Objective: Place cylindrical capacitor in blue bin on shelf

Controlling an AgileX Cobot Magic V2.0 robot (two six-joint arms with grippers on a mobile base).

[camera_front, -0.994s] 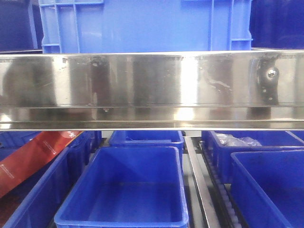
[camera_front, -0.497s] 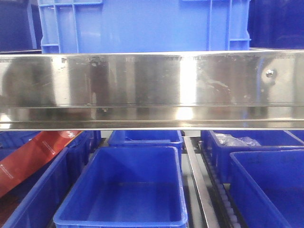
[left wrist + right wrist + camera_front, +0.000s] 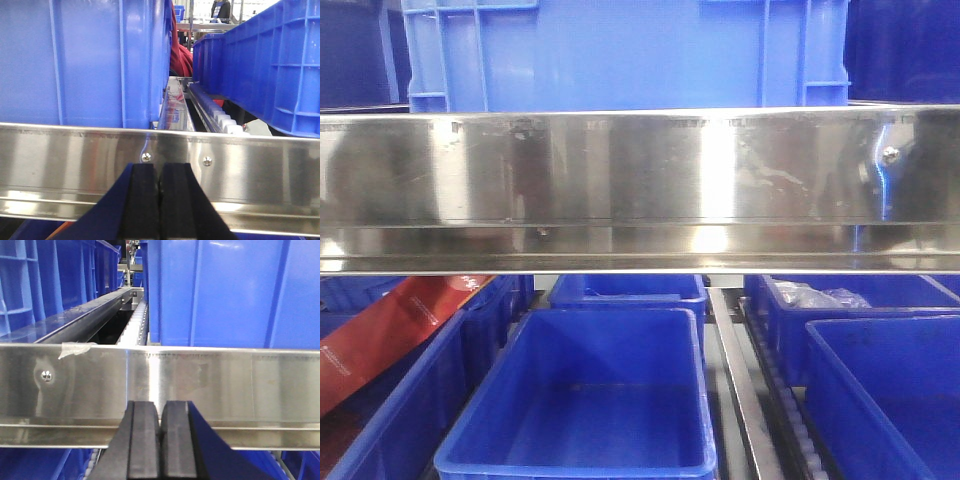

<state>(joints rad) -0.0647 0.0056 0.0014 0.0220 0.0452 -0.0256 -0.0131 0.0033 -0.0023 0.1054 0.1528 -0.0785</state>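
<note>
Left gripper (image 3: 159, 200) and right gripper (image 3: 160, 440) are both clenched with nothing visible between the pads, each facing the shelf (image 3: 640, 190) rail. A blue bin (image 3: 575, 400) sits open beneath it.

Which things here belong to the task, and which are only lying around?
For the job:
shelf rail
empty blue bin
left gripper, shut
right gripper, shut
The capacitor is not visible.

Lying about:
red package
clear plastic bag

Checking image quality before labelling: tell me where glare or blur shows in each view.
Front view: bright glare bands on the steel rail. Left wrist: the near, shut gripper is soft. Right wrist: a glare stripe on the rail, blur on the shut gripper.
</note>
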